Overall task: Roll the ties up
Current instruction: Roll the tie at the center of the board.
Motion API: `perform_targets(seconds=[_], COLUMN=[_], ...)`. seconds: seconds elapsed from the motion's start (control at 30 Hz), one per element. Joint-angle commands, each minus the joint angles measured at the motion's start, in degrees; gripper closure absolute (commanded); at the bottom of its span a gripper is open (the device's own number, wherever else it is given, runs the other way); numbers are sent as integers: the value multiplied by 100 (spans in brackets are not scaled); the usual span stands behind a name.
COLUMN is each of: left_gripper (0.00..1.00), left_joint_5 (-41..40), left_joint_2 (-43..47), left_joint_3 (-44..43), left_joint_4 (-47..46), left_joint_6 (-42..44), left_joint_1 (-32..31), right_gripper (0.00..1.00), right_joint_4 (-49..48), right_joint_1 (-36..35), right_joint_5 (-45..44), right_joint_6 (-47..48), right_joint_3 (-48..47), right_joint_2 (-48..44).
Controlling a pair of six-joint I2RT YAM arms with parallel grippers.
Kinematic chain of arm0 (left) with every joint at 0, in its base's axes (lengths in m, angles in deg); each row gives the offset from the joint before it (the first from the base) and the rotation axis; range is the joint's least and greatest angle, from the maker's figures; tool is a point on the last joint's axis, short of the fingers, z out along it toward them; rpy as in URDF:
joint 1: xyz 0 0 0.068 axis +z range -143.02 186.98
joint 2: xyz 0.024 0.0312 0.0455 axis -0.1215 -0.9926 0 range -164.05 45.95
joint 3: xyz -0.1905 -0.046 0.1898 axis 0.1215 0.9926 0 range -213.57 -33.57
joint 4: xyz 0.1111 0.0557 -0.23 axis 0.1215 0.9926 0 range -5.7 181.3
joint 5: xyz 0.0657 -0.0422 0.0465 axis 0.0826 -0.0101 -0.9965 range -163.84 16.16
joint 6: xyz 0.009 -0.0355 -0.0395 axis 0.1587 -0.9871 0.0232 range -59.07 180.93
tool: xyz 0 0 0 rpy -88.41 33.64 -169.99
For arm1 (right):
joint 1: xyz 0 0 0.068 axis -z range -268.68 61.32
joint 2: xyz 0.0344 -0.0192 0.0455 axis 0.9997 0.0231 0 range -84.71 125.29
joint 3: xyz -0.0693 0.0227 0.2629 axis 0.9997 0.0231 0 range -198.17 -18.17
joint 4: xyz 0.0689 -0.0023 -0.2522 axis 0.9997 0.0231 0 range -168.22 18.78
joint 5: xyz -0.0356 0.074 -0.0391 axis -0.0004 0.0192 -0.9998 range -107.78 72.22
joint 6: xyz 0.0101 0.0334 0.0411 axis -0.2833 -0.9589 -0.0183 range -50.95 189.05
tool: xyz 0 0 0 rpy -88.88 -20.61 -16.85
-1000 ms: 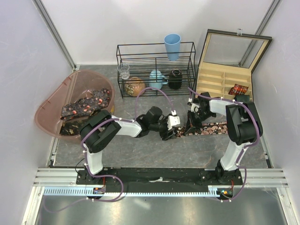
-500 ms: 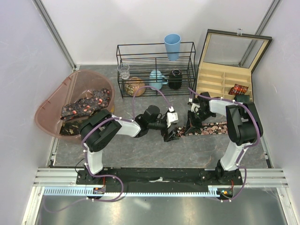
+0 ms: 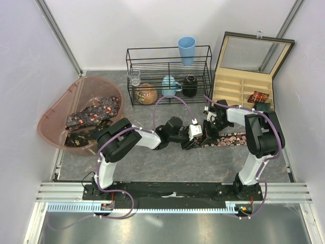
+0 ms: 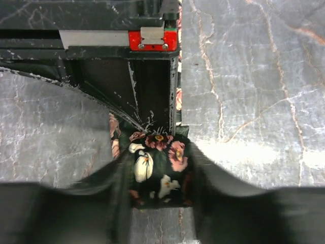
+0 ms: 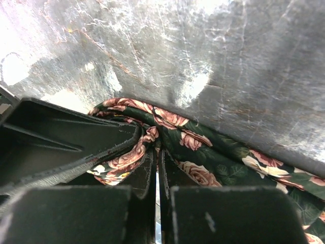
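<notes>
L fingers (image 4: 81, 208) clamp tie (image 4: 158, 170) coil; R fingers (image 5: 208, 213) pinch fabric alongside. Risk: opposing pull unwinds coil, or fabric slips from R.

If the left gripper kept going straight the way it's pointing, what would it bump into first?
The dark flowered fabric tie: its folded end sits right between the fingers of the left gripper. Just behind the fold stands the right gripper, black and pinching the same tie, so that would probably come next.

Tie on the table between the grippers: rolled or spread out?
Mostly spread: the tie lies flat along the table, with only its end bunched where the right gripper pinches it and the left gripper straddles it.
</notes>
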Motion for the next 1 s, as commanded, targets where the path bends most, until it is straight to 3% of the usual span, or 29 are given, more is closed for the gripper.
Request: perform_targets(seconds=[0.0, 0.1, 0.13, 0.23, 0.53, 0.77, 0.97], left_gripper=[74, 86, 89, 93, 95, 94, 94], left_joint_5=[-391, -435, -435, -348, -277, -435, -435], left_joint_2=[51, 166, 175, 298, 386, 851, 852], left_joint_3=[14, 260, 331, 560, 578, 499, 349], left_joint_4=[321, 532, 585, 585, 533, 111, 321], left_joint_6=[317, 485, 537, 573, 468, -147, -35], left_joint_1=[-24, -16, -7, 11, 46, 169, 178], right_gripper=[100, 90, 79, 74, 75, 76, 77], right_joint_4=[-289, 132, 255, 589, 301, 283, 283], right_joint_1=[-20, 33, 111, 305, 376, 376, 367], right_joint_5=[-384, -208, -94, 48, -733, -1550, -1604], right_joint_6=[237, 404, 474, 554, 694, 695, 695], right_joint_3=[61, -202, -359, -571, -212, -202, -220], right_joint_2=[-208, -376, -411, -552, -79, 230, 291])
